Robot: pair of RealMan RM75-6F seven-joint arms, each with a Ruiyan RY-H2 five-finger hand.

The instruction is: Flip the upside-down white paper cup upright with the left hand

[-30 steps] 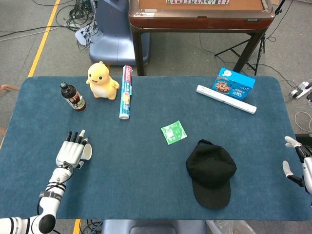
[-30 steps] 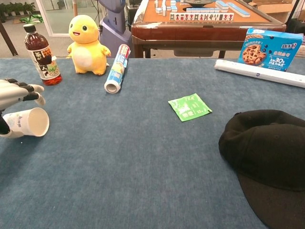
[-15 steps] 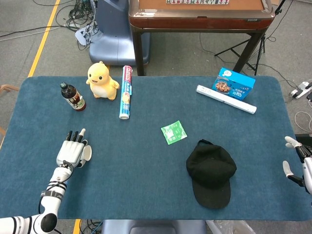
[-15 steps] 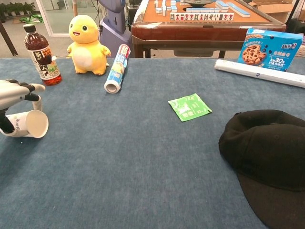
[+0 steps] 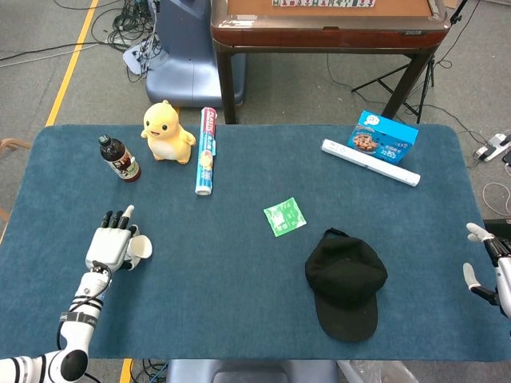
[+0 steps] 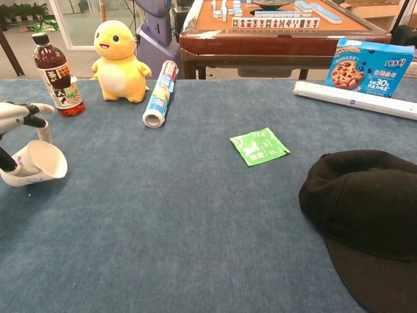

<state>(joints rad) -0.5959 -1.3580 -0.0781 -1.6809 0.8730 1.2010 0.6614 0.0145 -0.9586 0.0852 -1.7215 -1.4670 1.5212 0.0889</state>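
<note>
Blue felt table (image 6: pixel 195 215), grey floor beyond. White paper cup (image 6: pixel 36 163) is gripped by left hand (image 5: pixel 112 246) at near-left edge, tilted, mouth facing right-up. Right hand (image 5: pixel 489 267) idle, fingers apart. Farther back: bottle (image 6: pixel 57 68), mahjong table (image 6: pixel 280 32).

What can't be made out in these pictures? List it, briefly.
- Left hand and white paper cup: the chest view's left edge cuts both off; in the head view the hand covers most of the cup, hiding the grip.
- Right hand: cut by the head view's right edge; absent from the chest view.
- Bottle label: too small to read.
</note>
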